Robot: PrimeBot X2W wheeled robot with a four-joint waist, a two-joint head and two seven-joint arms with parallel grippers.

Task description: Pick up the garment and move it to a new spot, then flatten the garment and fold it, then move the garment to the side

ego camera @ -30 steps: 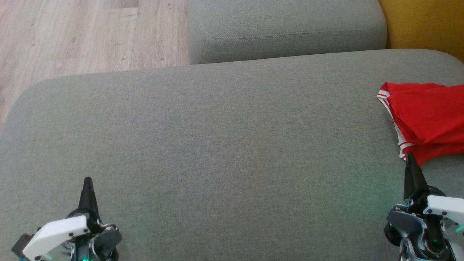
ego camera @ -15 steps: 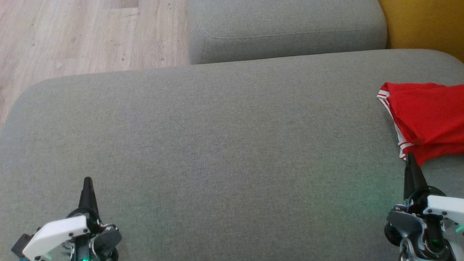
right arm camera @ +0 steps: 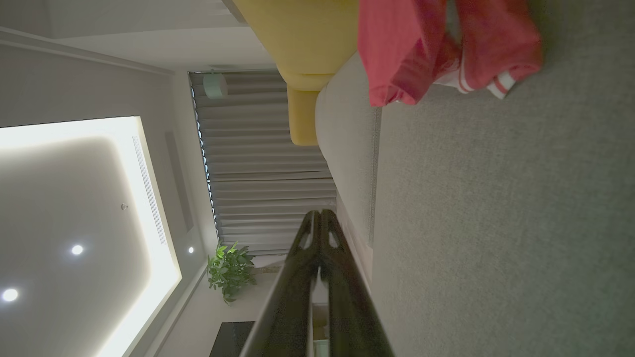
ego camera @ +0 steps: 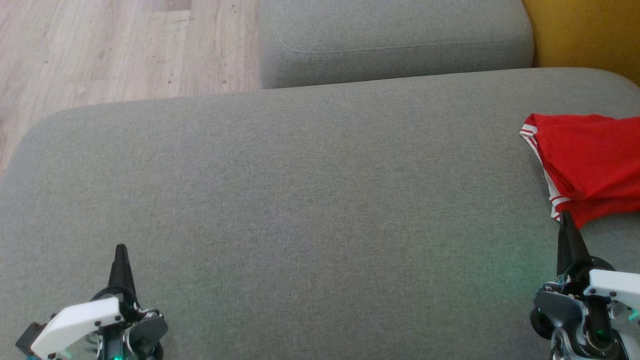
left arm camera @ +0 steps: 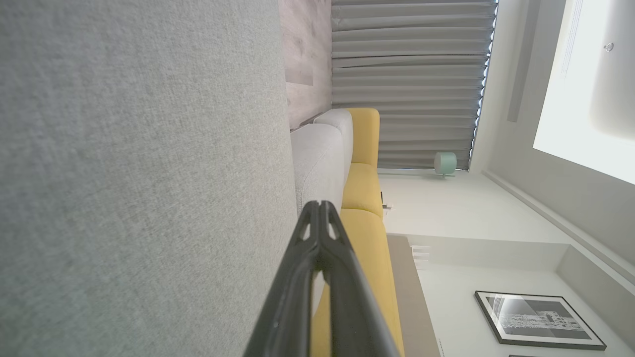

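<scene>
The red white-trimmed garment [ego camera: 590, 160] lies folded at the right edge of the grey sofa cushion [ego camera: 300, 200], just beyond the right gripper [ego camera: 565, 217], which, like the left gripper [ego camera: 120, 248], hovers pressed together and empty near the front edge, probably to keep the middle free.

The garment [ego camera: 590, 165] lies at the right edge of the sofa seat [ego camera: 300, 200]. Behind the seat sits a cushion [ego camera: 395, 40], with the floor [ego camera: 100, 50] to its left. The left gripper [ego camera: 121, 250] is over the seat's near left. The right gripper [ego camera: 565, 220] is at the near right, just before the garment.
</scene>
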